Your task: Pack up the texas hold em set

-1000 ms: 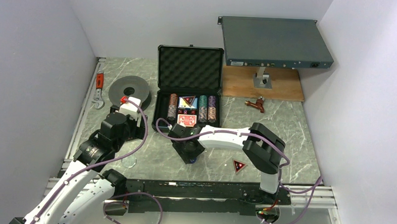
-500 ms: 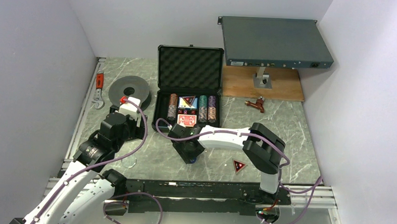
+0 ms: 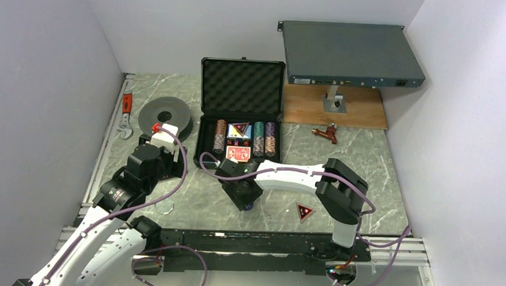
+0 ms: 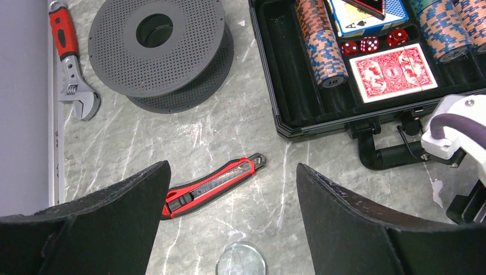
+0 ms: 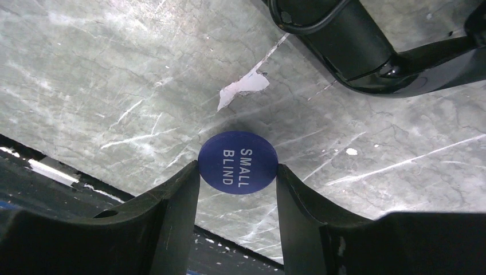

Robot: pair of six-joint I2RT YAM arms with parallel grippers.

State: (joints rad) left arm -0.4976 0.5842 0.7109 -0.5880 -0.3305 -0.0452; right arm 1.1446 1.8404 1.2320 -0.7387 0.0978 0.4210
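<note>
The black briefcase (image 3: 202,131) lies open at the table's middle back, its foam lid (image 3: 242,86) upright. It holds striped chip stacks (image 3: 220,135), a red card deck (image 3: 238,153) and a triangular marker (image 3: 239,128). A second triangular marker (image 3: 304,212) lies on the table at front right. My right gripper (image 5: 238,166) is shut on the blue round button (image 5: 238,162) marked SMALL BLIND, low over the table just in front of the case handle (image 5: 344,46). My left gripper (image 4: 232,172) is open and empty, left of the case (image 4: 286,109).
A red utility knife (image 4: 212,185) and a clear round disc (image 4: 240,260) lie below the left gripper. The dark grey spool (image 3: 164,115) and a red wrench (image 3: 126,115) sit at the left. The grey rack-mount box (image 3: 351,54) stands on a wooden board (image 3: 361,109) at the back right.
The right arm's elbow has shifted slightly to the right; its gripper stays in nearly the same place. The left arm has not moved.
</note>
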